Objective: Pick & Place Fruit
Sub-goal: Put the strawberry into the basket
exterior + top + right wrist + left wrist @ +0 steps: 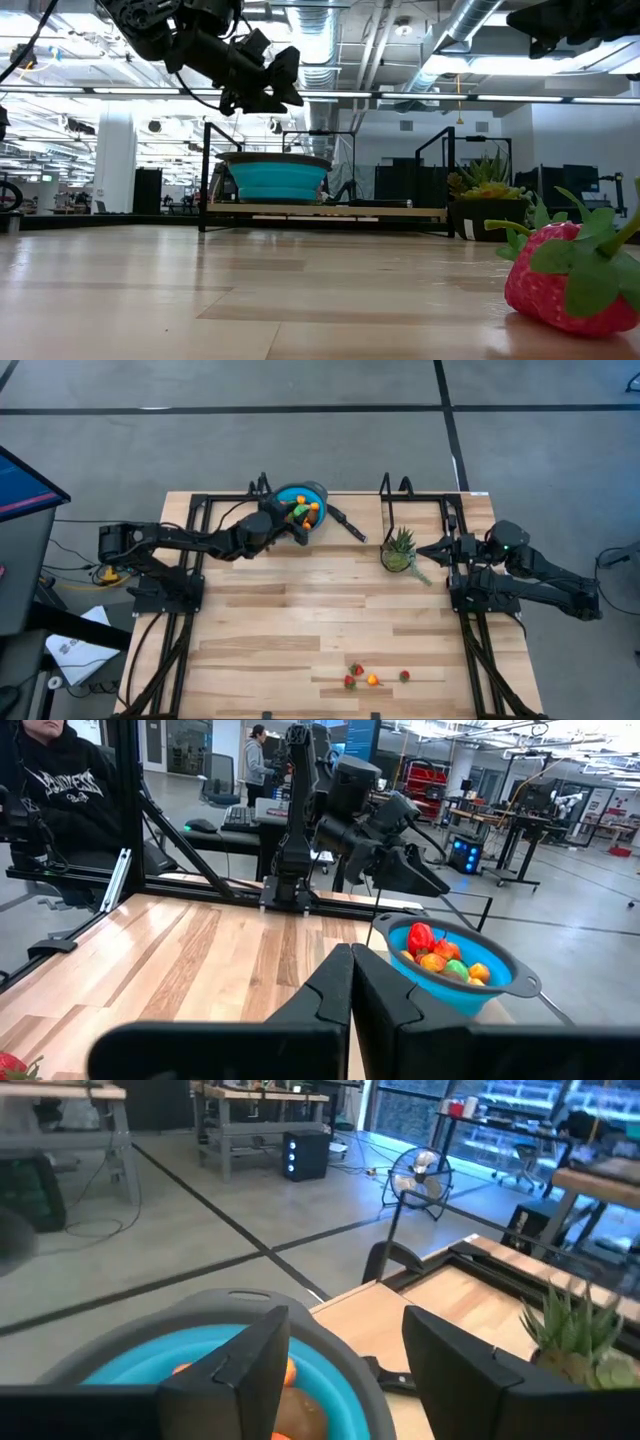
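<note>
Over the blue bowl at the bench's far edge, the left claw hangs with its fingers apart and nothing between them.

Left of the bowl (pixel 300 505) the left arm reaches in, its claw (pixel 290 518) raised just above the rim; no brand, label or legible writing shows on the bowl, arms or bench (pixel 300 620). Inside the bowl sits a heap of fruit (pixel 445 957): small glossy toys in red, orange, green and brown. Right of the bowl stands a spiky green plant (pixel 399 548), and beyond it the right claw (pixel 428 549) waits, fingers pressed together. Well in front of the bowl, near the bench's front edge, lie loose strawberries (pixel 353 675), red with green leaves, and one orange piece (pixel 372 680).
</note>
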Available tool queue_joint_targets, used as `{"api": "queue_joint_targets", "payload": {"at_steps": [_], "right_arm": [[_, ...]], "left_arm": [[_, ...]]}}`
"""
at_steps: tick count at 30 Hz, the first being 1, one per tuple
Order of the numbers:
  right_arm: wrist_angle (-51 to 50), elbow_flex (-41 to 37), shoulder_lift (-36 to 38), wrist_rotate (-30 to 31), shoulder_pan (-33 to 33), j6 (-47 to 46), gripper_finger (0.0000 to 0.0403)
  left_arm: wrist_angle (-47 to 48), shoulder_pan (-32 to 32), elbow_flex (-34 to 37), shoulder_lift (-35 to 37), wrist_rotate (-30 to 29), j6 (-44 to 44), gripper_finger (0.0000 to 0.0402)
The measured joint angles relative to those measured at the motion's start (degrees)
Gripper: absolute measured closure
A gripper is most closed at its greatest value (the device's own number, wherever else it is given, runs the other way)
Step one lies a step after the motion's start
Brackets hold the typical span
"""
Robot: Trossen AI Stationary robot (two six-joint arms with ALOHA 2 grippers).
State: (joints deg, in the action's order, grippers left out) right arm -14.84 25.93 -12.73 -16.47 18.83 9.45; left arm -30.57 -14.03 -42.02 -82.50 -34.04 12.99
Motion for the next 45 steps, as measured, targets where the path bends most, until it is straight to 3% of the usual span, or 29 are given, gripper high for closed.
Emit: {"api": "queue_joint_targets", "payload": {"at_steps": [14,31,39,45], "right_arm": [[-1.35,0.0,0.0,0.04,0.0,-5.01,0.0403],[-1.06,0.0,0.0,0.04,-0.03,-5.01,0.0403],[-0.85,0.0,0.0,0.03,-0.04,-5.01,0.0403],[2.49,0.0,0.0,0.03,-0.04,-7.29,0.0403]], "left_arm": [[-0.5,2.81,0.0,0.0,0.01,-0.37,0.0315],[-3.22,9.26,0.0,0.0,0.1,-5.03,0.0379],[-5.28,9.64,0.15,0.0,12.72,-8.64,0.0398],[-16.22,14.36,3.78,-0.03,13.79,-9.9,0.0399]]}}
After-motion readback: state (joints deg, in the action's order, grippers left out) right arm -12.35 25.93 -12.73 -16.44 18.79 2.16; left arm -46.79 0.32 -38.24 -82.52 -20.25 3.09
